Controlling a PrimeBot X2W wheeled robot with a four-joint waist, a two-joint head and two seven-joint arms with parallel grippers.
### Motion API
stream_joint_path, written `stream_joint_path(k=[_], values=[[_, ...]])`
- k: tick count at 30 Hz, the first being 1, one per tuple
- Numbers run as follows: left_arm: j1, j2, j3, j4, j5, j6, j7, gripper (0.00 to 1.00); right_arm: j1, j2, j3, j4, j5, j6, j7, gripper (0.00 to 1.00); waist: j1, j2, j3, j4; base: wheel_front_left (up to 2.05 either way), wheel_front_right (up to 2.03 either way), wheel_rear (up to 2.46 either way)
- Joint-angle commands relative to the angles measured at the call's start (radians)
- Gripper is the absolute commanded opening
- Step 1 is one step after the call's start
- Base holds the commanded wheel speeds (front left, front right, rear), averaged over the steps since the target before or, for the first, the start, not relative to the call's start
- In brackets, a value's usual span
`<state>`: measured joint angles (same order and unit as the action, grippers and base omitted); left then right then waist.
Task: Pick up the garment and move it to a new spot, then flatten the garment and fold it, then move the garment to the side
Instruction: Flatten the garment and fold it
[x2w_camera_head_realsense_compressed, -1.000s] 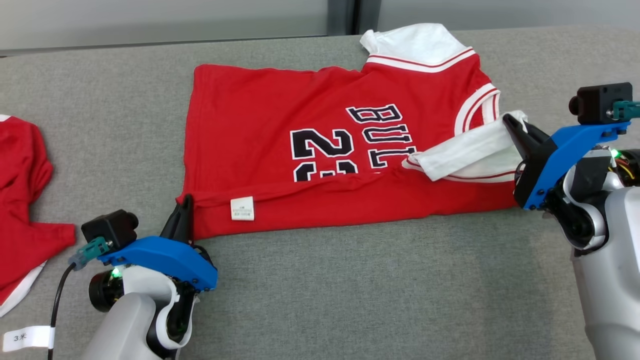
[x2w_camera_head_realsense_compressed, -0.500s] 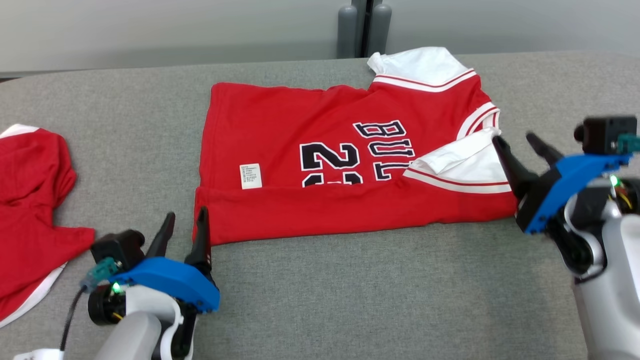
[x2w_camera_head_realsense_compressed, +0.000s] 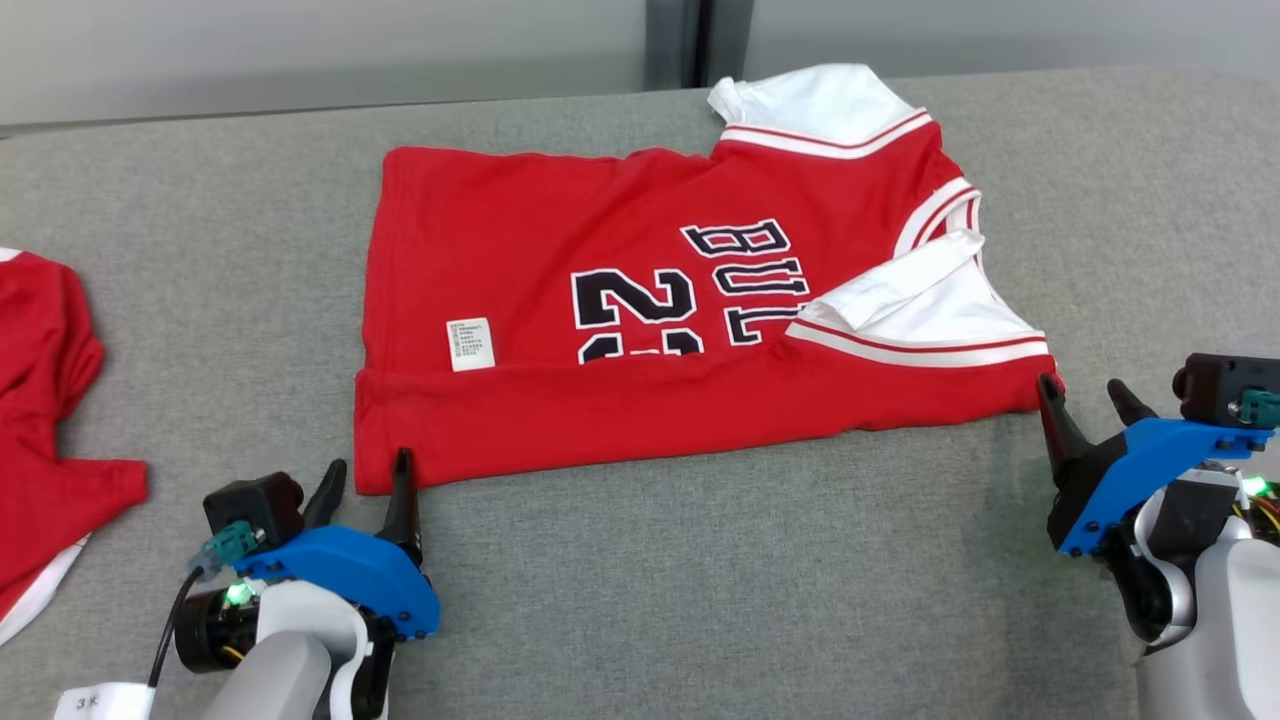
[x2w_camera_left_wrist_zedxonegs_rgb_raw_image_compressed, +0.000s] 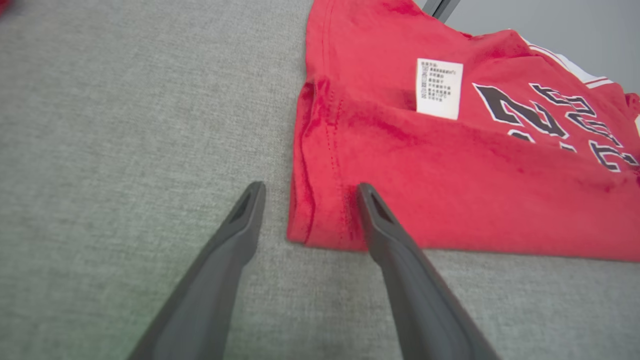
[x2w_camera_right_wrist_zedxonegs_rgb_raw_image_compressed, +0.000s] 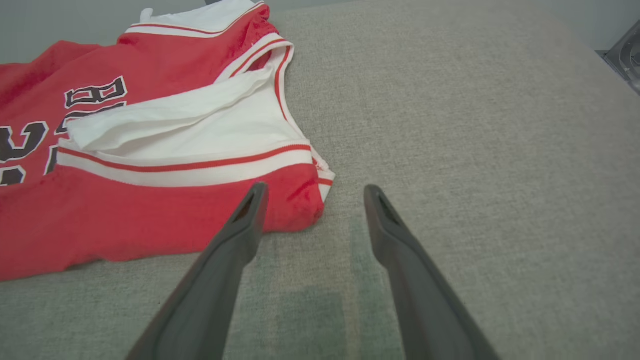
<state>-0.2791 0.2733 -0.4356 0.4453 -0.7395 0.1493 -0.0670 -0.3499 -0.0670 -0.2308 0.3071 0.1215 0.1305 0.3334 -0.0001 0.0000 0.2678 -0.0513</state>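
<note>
The garment (x2w_camera_head_realsense_compressed: 560, 240) is a red jersey with white sleeves and black lettering, lying flat on the grey table (x2w_camera_head_realsense_compressed: 750, 560), its near long edge folded over onto itself. My left gripper (x2w_camera_head_realsense_compressed: 368, 462) stands open at the fold's near left corner; in the left wrist view the garment (x2w_camera_left_wrist_zedxonegs_rgb_raw_image_compressed: 450, 170) has that corner lying between the spread fingers of the left gripper (x2w_camera_left_wrist_zedxonegs_rgb_raw_image_compressed: 311, 186), ungripped. My right gripper (x2w_camera_head_realsense_compressed: 1080, 385) is open at the near right corner. In the right wrist view the garment (x2w_camera_right_wrist_zedxonegs_rgb_raw_image_compressed: 125, 215) ends just at the right gripper (x2w_camera_right_wrist_zedxonegs_rgb_raw_image_compressed: 316, 186), beside its left finger.
A second red garment (x2w_camera_head_realsense_compressed: 50, 400) lies crumpled at the table's left edge. A white tag (x2w_camera_head_realsense_compressed: 95, 700) hangs on the left arm's cable. The table's far edge meets a pale wall (x2w_camera_head_realsense_compressed: 300, 50). Bare grey cloth stretches in front of and to the right of the jersey.
Both grippers have gone from shut on the jersey's near corners to open, letting the fold drop flat, and have drawn back toward me. The head view has also shifted.
</note>
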Motion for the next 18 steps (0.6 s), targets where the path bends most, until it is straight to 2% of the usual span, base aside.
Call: stream_joint_path(k=[1,3,4,5,6,11,18], values=[[-0.019,-0.002,-0.002,0.012,-0.001,0.005,0.005,1.0,-0.008,0.007,-0.004,0.008,-0.007,0.001,-0.009,1.0,0.0001,0.0,0.006,-0.003,0.0,0.0,0.0],[-0.03,-0.004,-0.008,0.03,0.002,0.009,0.019,1.0,-0.018,0.012,-0.015,0.022,-0.016,0.001,-0.013,1.0,0.0001,0.0,0.016,-0.007,0.0,0.0,0.0],[-0.034,-0.004,-0.012,0.038,0.004,0.009,0.025,0.43,-0.022,0.013,-0.02,0.029,-0.02,0.001,-0.013,1.0,0.0001,0.0,0.02,-0.008,0.0,0.0,0.0],[-0.037,-0.005,-0.015,0.045,0.004,0.011,0.031,0.09,-0.027,0.015,-0.024,0.039,-0.025,0.001,-0.01,1.0,0.0001,0.0,0.024,-0.009,0.0,0.0,0.0],[-0.04,-0.007,-0.018,0.052,0.005,0.014,0.035,0.0,-0.034,0.016,-0.03,0.047,-0.027,0.001,-0.008,1.0,0.0001,0.0,0.027,-0.009,0.0,0.0,0.0],[-0.047,-0.015,-0.025,0.064,-0.002,0.004,0.032,0.0,-0.064,0.017,-0.04,0.104,-0.009,0.001,-0.02,1.0,0.0001,0.0,0.045,-0.005,0.0,0.0,0.0],[-0.058,-0.023,-0.036,0.077,-0.001,-0.009,0.029,0.0,-0.131,0.017,-0.022,0.244,-0.005,0.001,-0.051,1.0,0.0001,0.0,0.06,0.009,0.0,0.0,0.0]])
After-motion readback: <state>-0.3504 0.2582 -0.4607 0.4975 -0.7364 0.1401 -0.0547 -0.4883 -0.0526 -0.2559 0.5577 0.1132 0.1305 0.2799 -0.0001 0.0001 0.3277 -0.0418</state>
